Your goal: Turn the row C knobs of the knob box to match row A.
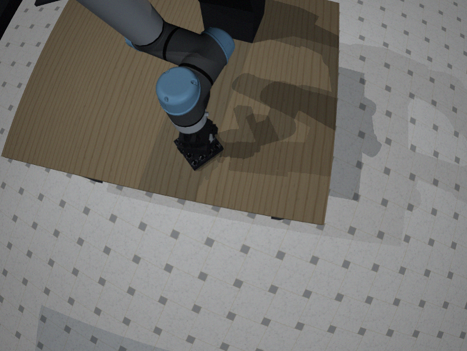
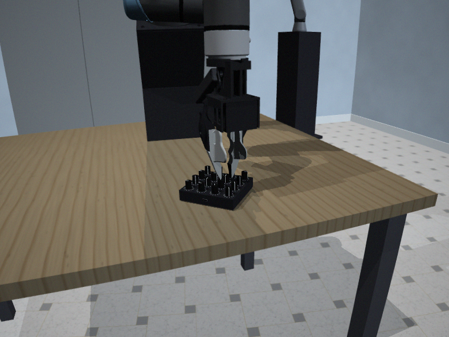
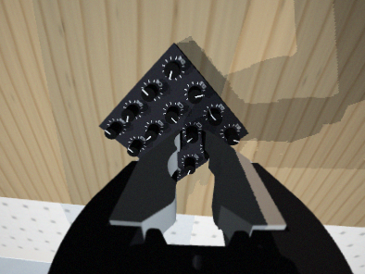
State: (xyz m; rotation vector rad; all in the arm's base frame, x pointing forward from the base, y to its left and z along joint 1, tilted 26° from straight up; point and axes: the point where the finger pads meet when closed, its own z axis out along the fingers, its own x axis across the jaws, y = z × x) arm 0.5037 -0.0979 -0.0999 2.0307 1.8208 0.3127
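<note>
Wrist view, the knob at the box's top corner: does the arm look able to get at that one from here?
Probably yes. Nothing covers that knob and the jaws stand apart, but they are down among other knobs, so the arm should likely lift first.

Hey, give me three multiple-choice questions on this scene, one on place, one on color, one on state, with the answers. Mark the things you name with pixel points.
1. Where is the knob box?
A) On the floor
B) On the table
C) On the black pillar

2. What color is the knob box?
A) Black
B) Red
C) Yellow

3. How does the tool stand?
A) Lying on its side on the table
B) Pointing up at the ceiling
C) Pointing down over the knob box

1: B, the knob box (image 1: 195,163) (image 2: 207,200) (image 3: 174,52) rests on the table (image 1: 113,113) (image 2: 90,217) (image 3: 79,93).
2: A, its sides and top are black.
3: C, the fingertips of the tool (image 2: 225,177) (image 3: 192,131) reach down among the knobs.
</note>
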